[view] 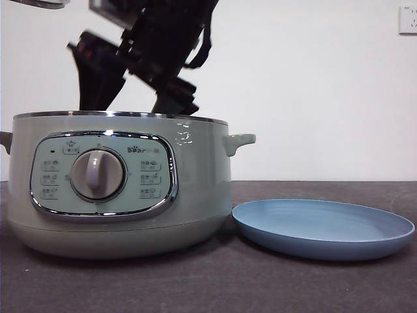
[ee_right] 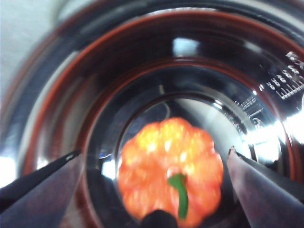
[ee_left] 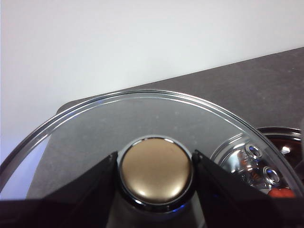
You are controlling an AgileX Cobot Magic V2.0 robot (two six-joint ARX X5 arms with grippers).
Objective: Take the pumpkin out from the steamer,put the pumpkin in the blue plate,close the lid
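Inside the steamer (view: 124, 189), the right gripper (ee_right: 152, 190) hangs wide open astride the pumpkin (ee_right: 170, 172), not touching it. Left gripper (ee_left: 156, 175) clamps the lid's (ee_left: 142, 118) knob. "Bear" marks the panel.

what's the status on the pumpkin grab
Left gripper shut on the lid, held clear. Right gripper open inside steamer, fingers straddling pumpkin, not gripped. Blue plate waiting.
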